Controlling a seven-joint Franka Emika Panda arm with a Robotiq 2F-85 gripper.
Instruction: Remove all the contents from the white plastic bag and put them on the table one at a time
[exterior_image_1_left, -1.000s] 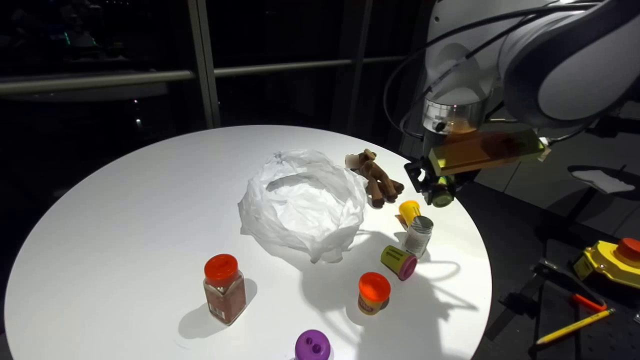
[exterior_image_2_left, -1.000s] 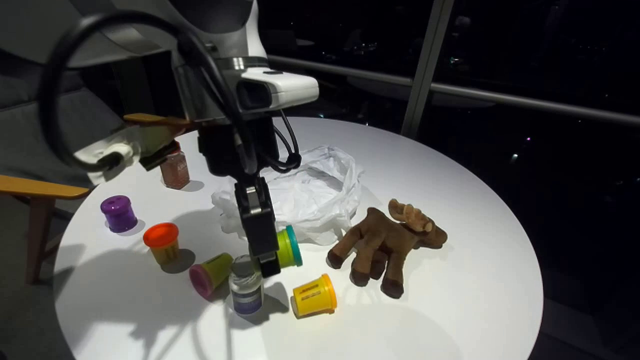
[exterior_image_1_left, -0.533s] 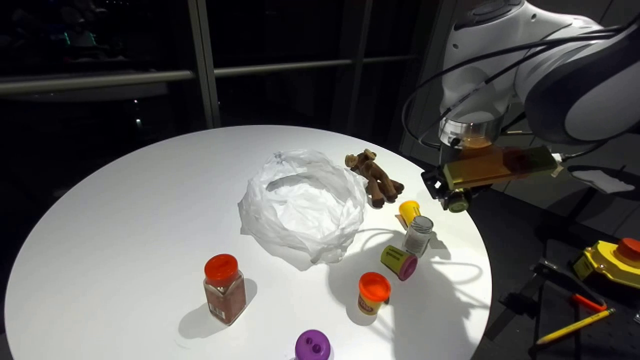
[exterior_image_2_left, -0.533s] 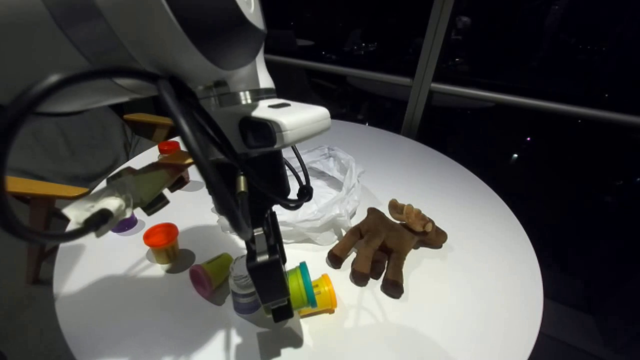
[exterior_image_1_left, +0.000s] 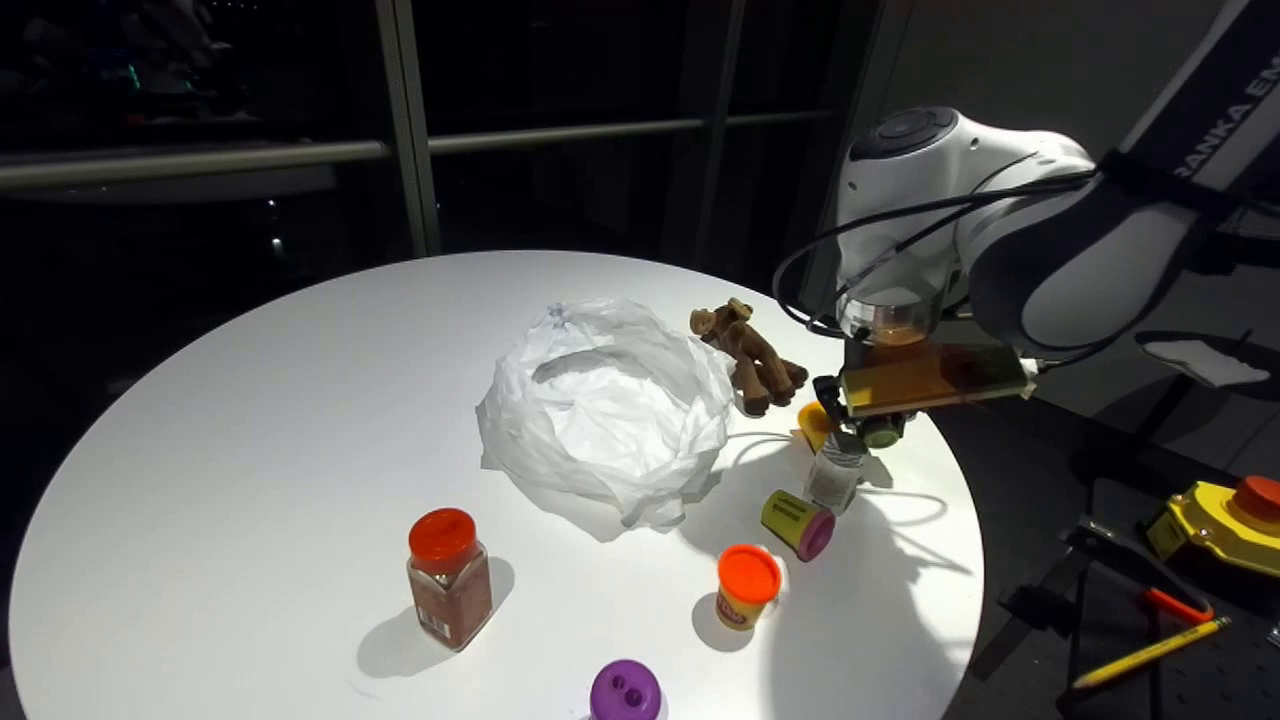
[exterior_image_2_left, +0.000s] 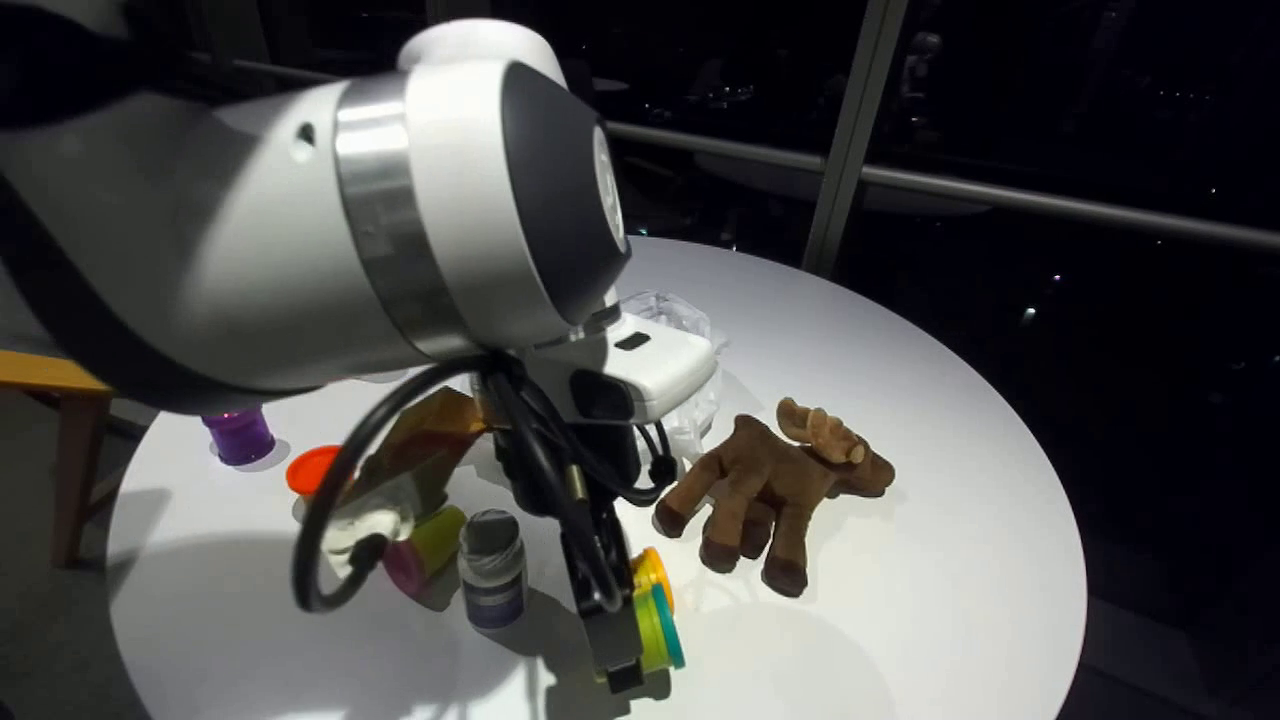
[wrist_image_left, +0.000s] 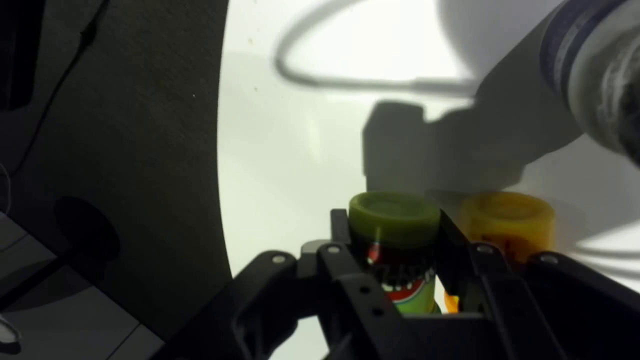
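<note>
The gripper (wrist_image_left: 392, 225) clamps a green tub (wrist_image_left: 396, 237). In the wrist view, a yellow tub (wrist_image_left: 509, 222) lies at three o'clock from it.

It's four lidded tubs (exterior_image_1_left: 744, 602), one red-lidded jar (exterior_image_1_left: 450, 590), one small bottle (exterior_image_2_left: 492, 572), one purple pot (exterior_image_1_left: 625, 692), one brown toy animal (exterior_image_2_left: 768, 480), one white bag (exterior_image_1_left: 608, 470), one round table (exterior_image_1_left: 280, 450) and, yes, just a single pencil (exterior_image_1_left: 1150, 652)!

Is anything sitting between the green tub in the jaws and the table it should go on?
Possibly the yellow tub: in the wrist view it shows beside the green tub, partly hidden by the jaws, so lowering might bump it. I see nothing else between the green tub and the table.
</note>
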